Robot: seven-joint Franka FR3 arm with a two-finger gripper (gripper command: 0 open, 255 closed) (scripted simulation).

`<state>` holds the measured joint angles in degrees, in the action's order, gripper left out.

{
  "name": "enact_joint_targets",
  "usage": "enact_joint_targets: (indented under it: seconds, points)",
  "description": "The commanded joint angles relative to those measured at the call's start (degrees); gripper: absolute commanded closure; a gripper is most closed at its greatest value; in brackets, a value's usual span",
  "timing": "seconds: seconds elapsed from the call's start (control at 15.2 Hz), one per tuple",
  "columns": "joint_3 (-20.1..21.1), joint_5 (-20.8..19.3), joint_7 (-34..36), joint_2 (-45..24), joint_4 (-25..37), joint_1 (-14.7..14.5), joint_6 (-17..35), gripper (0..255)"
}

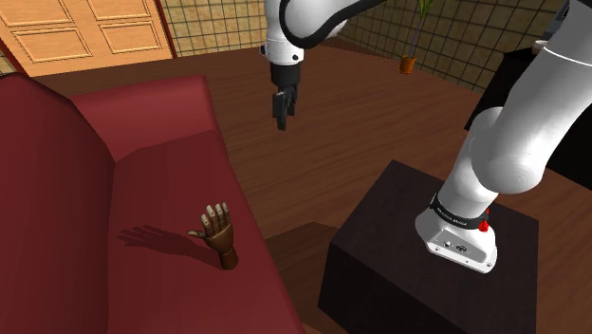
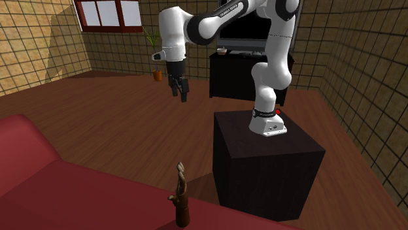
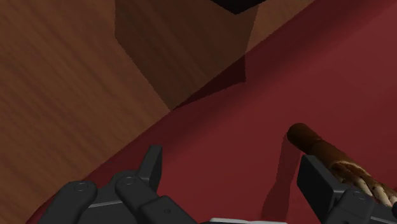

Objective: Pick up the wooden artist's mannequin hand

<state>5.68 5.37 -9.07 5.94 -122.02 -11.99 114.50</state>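
Approach step: gripper hangs upper middle of shoulder view, fingers spread wide, empty. The wooden hand stands upright on red sofa, lower left. Next should be descending over it, then closing.

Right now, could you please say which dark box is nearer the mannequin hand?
The box bearing the arm, beside the red sofa with the mannequin hand; the cabinet stands far behind it.
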Motion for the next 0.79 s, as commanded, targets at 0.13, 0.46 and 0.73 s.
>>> enact_joint_targets:
  seconds: [0.13,0.46,0.73]
  points:
    - [2.01,-0.93,-2.12,-7.35,5.32,-1.98,1.93,0]
    - [4.38,-2.93,-4.32,-16.26,12.80,-4.56,3.11,0]
    - [6.06,-5.02,-5.88,-23.24,19.26,-6.95,3.36,0]
